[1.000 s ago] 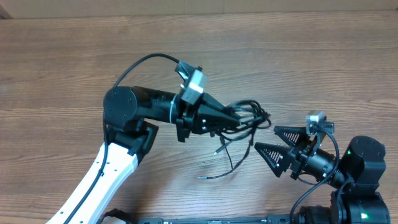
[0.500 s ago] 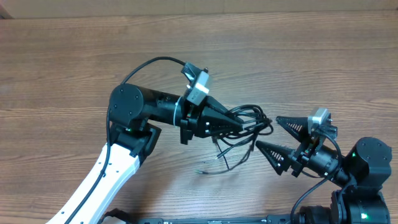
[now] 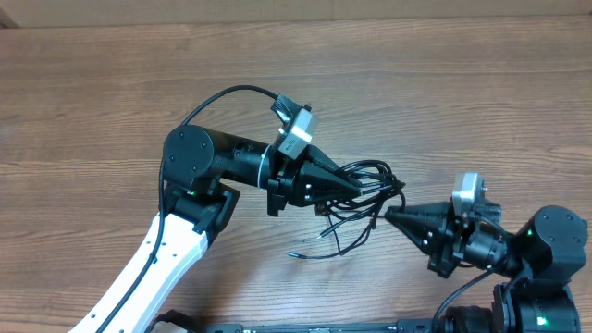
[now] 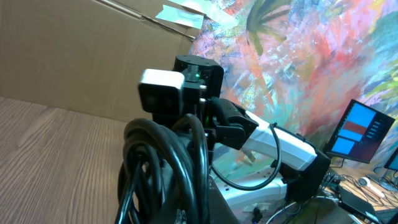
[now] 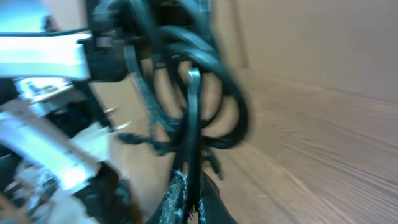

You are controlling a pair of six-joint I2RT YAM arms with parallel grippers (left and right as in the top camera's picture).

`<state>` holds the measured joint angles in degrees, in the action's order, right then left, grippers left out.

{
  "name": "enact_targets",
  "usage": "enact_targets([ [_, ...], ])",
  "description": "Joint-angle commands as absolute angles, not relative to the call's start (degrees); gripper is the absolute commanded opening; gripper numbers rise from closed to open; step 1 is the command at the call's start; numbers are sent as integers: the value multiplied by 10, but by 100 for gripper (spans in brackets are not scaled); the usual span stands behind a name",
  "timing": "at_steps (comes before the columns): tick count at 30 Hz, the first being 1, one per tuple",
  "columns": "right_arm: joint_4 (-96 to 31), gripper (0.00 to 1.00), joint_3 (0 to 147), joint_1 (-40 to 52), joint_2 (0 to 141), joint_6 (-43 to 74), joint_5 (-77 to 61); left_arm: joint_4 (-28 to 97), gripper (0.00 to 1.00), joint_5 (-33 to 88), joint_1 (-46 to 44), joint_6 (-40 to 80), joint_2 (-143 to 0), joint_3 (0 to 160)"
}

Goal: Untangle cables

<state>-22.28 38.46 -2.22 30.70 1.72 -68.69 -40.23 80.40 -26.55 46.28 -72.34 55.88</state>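
One tangled clump of thin black cables [image 3: 375, 190] sits mid-table [image 3: 111, 92], between the two arms. Left gripper [image 3: 356, 185] is clamped on the clump, and right gripper [image 3: 388, 215] is pinched onto one strand. Two plug ends [image 3: 292, 252] trail loose. Can't count the separate cords, tbh.

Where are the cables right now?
In the overhead view the cables sit right of centre, gripped by the left claw, with the right claw shut on a strand at their lower right.

cables [image 3: 365, 190]: plain black | table [image 3: 92, 111]: brown wood grain | left arm [image 3: 157, 254]: white link, black joints | backdrop [image 4: 311, 56]: wild pink, green, blue swirls
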Motion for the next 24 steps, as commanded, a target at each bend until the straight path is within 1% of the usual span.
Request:
enact_targets([
  [1,-221,4,387,-23,306,14,-794,-403,4,795,-267,454,-712,571],
  [3,-221,4,387,-23,306,14,-814,-403,4,790,-267,454,-712,571],
  [4,-221,9,387,-23,306,14,-813,-403,4,789,-267,454,-712,571],
  [5,-221,19,387,-23,306,14,-813,-403,4,789,-267,454,-712,571],
  [6,-221,25,387,-23,306,14,-813,-403,4,789,-267,454,-712,571],
  [7,-219,33,387,-23,306,14,-813,-402,4,789,-267,454,-712,571],
  [8,-216,38,387,-23,306,14,-813,-401,4,790,-267,454,-712,571],
  [9,-214,40,387,-23,306,14,-813,-399,4,790,-267,454,-712,571],
  [10,-212,45,387,-23,306,14,-813,-393,4,790,-267,454,-712,571],
  [11,-207,47,387,-23,306,14,-813,-387,4,790,-267,454,-712,571],
  [14,-190,46,387,-23,306,14,-813,-371,4,789,-267,453,-712,571],
  [16,-179,39,387,-23,306,14,-813,-361,4,788,-267,451,-712,571],
  [21,-169,39,387,-23,306,15,-813,-360,4,789,-268,452,-712,571],
  [24,-161,41,387,-23,306,15,-811,-358,4,783,-275,451,-713,571],
])
